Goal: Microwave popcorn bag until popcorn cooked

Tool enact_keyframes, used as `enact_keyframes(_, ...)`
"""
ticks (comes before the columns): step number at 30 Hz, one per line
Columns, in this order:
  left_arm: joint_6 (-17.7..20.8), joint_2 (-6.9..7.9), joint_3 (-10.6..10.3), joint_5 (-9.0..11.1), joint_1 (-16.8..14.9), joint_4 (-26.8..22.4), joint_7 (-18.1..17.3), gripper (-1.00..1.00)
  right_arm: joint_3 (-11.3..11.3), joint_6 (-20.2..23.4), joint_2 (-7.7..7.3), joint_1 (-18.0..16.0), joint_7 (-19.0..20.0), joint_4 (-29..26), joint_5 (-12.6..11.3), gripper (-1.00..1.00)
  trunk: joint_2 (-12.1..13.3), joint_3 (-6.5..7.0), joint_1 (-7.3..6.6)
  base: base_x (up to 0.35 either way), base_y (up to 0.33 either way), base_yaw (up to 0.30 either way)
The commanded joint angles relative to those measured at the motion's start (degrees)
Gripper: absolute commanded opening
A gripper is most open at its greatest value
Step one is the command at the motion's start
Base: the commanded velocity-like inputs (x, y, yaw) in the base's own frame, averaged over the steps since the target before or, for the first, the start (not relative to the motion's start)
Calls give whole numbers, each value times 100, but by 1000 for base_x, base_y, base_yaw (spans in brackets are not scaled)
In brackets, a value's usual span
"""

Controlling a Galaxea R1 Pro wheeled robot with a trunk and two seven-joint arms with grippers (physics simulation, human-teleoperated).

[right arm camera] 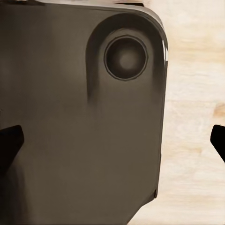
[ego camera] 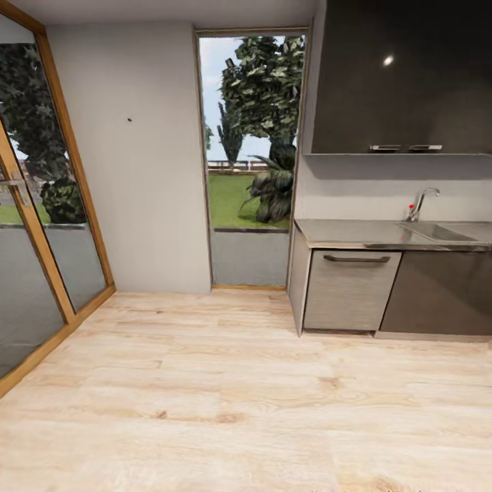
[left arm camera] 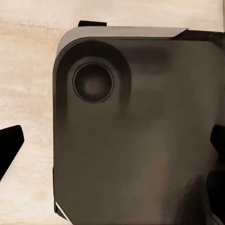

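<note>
Two tools hung over the robot's dark base (left arm camera: 140,140), each with its black fingertips (left arm camera: 10,143) spread wide apart and gripping nothing: left tool (left arm camera: 115,145), right tool (right arm camera: 115,140). Ahead, the kitchen's wood floor (ego camera: 205,396) ran to a glass door (ego camera: 249,157). At right, a steel tabletop (ego camera: 348,234) carried a sink (ego camera: 437,232) and tap (ego camera: 422,201) under dark cabinets (ego camera: 403,75).

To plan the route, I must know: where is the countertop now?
In the head view the countertop lies at the right, under the dark wall cabinet, with the sink and faucet on it, beside the tall window.
</note>
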Motion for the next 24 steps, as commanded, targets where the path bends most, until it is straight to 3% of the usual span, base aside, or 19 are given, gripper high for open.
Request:
enact_keyframes(1, -7, -1, 8, 33, -1, -1, -2, 100, 0, -19, -4, -1, -1, 1, -6, 100, -2, 1, 0, 0, 0, -251)
enact_keyframes(24, -7, -3, 9, 34, -1, -1, 7, 100, -16, -20, -22, -1, -1, 1, -21, 100, -2, 105, 0, 0, 0, -259)
